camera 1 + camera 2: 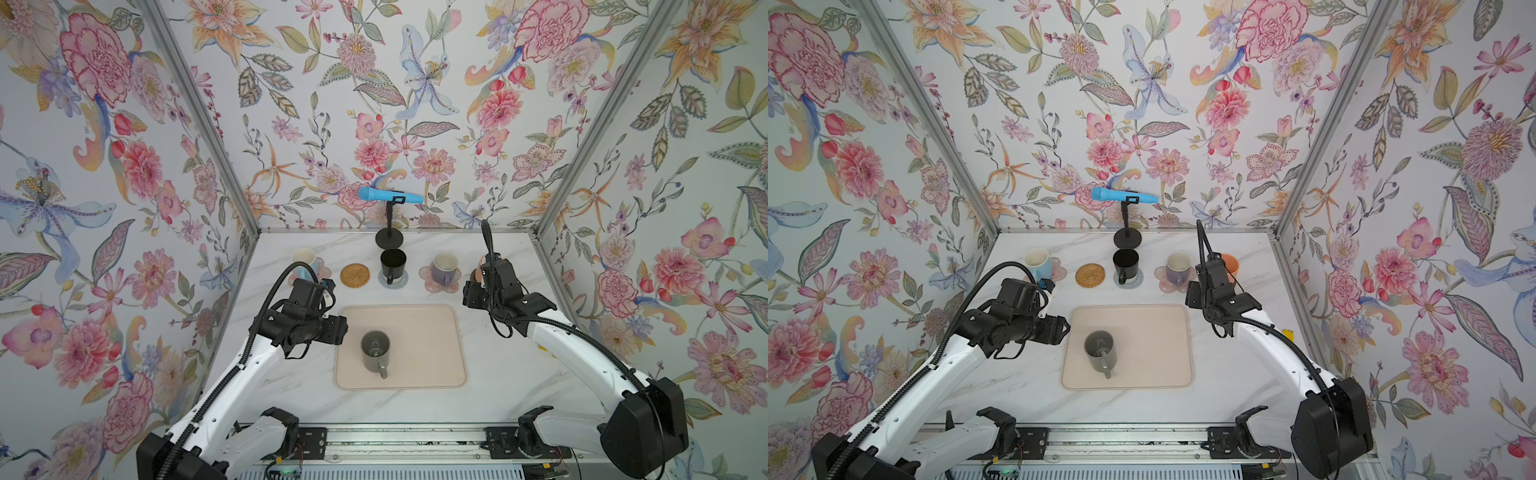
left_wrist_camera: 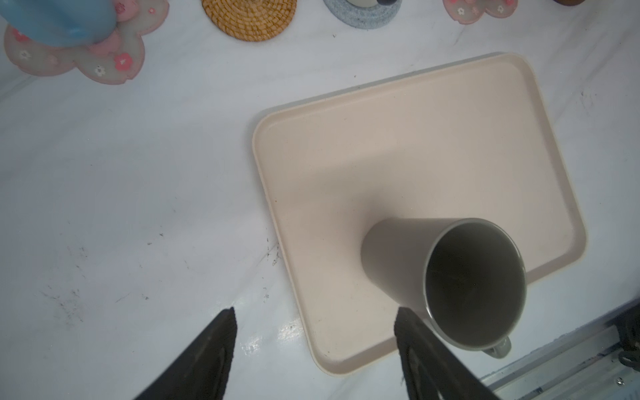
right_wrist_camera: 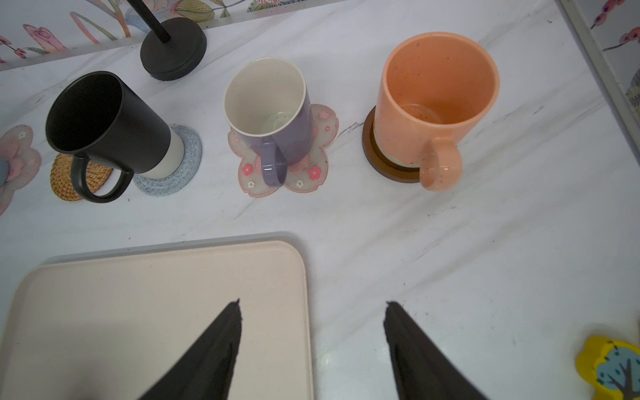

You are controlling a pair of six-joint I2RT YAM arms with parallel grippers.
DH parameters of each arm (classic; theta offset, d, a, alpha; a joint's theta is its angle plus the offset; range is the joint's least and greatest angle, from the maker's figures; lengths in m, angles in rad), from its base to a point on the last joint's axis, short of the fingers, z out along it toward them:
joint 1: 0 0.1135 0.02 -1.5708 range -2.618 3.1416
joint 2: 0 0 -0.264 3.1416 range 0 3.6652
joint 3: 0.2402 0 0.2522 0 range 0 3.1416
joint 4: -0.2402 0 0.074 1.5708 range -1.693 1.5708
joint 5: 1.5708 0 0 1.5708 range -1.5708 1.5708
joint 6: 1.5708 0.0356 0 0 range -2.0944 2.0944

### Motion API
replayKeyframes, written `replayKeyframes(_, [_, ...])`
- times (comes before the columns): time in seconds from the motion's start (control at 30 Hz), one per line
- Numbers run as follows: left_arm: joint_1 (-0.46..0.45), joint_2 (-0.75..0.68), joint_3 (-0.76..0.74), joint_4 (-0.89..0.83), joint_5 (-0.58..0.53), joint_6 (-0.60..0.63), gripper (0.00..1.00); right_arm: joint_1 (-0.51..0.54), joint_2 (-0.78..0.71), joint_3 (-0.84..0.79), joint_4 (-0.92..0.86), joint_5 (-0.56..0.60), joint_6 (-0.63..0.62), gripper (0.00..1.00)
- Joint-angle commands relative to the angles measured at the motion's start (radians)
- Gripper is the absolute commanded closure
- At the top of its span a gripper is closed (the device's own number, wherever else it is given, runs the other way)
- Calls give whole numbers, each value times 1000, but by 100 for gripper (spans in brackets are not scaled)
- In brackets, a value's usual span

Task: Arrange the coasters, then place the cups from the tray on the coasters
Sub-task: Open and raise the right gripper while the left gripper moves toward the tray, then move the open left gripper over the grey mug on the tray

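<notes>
**BIMANUAL ROBOT: BODY FINISH**

Left arm, right arm: white link shells with small dark screw holes, black joint housings and wrist blocks. Black corrugated conduit along each arm, thin loose wires at the wrists. Left gripper, right gripper: black tapered fingers. Black base brackets on a silver rail.

Five mugs — light blue mug, black mug, purple mug, orange mug, grey mug. Five coasters — two pink flower coasters, rattan coaster, crocheted coaster, brown disc. One tray, one blue microphone.
</notes>
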Motion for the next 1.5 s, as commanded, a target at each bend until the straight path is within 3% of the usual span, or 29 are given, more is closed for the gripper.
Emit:
replayKeyframes(0.0, [-1,-19,41,-93,75,37,24,-6,3,-15,-10,-8,17,32])
replayKeyframes(0.17, [0,-38,35,-141,67,47,24,-5,-7,-28,-10,-4,18,32])
replayKeyframes(0.53, [-16,-123,-52,-98,166,-4,24,-6,-2,-36,-6,-8,32,32])
replayKeyframes(0.7, [-92,-159,-97,-44,206,-83,24,-4,-4,-50,4,-8,39,32])
replayKeyframes(0.87, [-211,-191,-152,11,153,-197,24,-6,-8,-60,8,1,51,31])
replayKeyframes(1.17, [-298,-224,-244,123,163,-370,21,-6,-16,-62,12,13,59,31])
replayKeyframes(1.47, [-433,-205,-238,150,-37,-545,23,-14,-30,-69,19,19,60,31])
